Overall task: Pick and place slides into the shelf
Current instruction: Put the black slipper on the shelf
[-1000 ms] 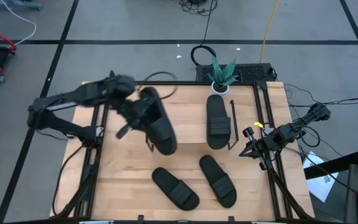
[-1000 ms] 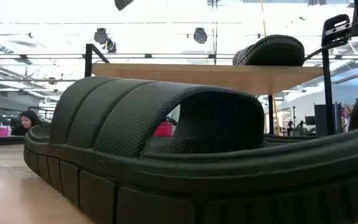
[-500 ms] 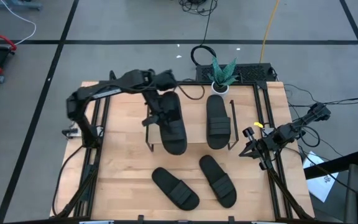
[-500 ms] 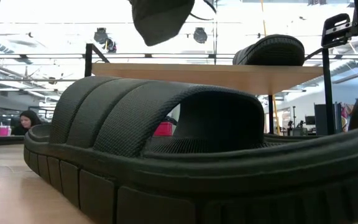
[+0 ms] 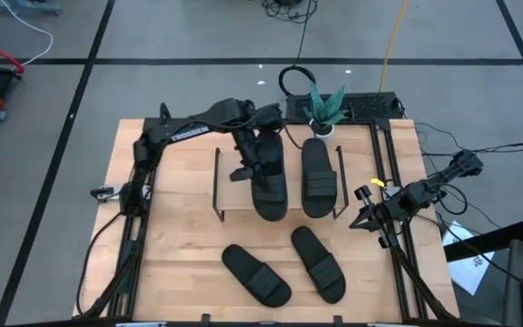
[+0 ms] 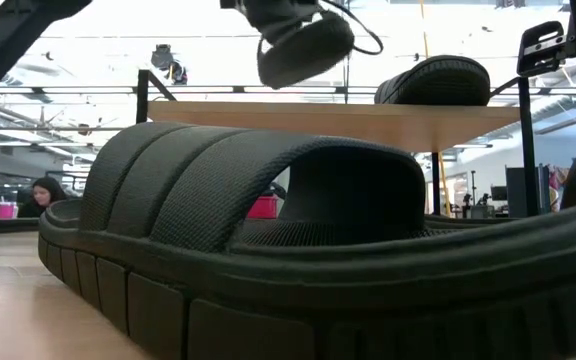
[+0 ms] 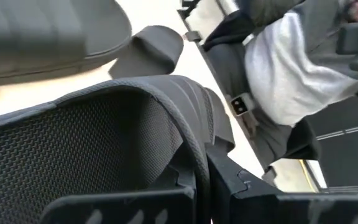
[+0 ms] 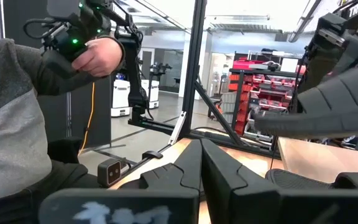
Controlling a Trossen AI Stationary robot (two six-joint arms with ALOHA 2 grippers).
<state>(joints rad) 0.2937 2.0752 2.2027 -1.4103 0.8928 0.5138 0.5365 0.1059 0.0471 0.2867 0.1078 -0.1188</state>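
A: Status, near edge first?

B: Two slides lie flat on the table point(image 5: 180, 236) near the front: front-left slide point(image 5: 256, 274) and front-right slide point(image 5: 318, 263), close together, not touching. In the low view one of them point(image 6: 298, 250) fills the picture; can't tell which.

A: Shelf?

B: The shelf point(image 5: 234, 195) sits mid-table behind those two, wooden top, black wire side frames. One placed slide point(image 5: 317, 176) lies flat on the right part of its top board, lengthwise front to back. The low view shows it point(image 6: 433, 80) resting on the board point(image 6: 348, 115).

A: Left arm?

B: The left gripper point(image 5: 254, 156) reaches in over the shelf top from the back-left. Jaws are pinched on the carried slide point(image 5: 267, 177), grip at the strap end. That slide hangs just beside the placed one, to its left, parallel. In the low view it point(image 6: 306, 45) is above the board, tilted, with a gap below it. Not touching the shelf.

A: Wrist cam confirm?

B: Left wrist view shows the ribbed strap point(image 7: 104, 143) right at the fingers point(image 7: 241, 186), so yes, clamped.

A: Right arm?

B: The right gripper point(image 5: 369, 221) is parked at the table's right edge, off the shelf, fingers point(image 8: 188, 171) pressed together, holding nothing.

A: Behind the table?

B: A potted plant point(image 5: 323, 107) sits at the back edge. A person's hand point(image 8: 95, 56) in a grey sleeve shows in the right wrist view, beyond the table.
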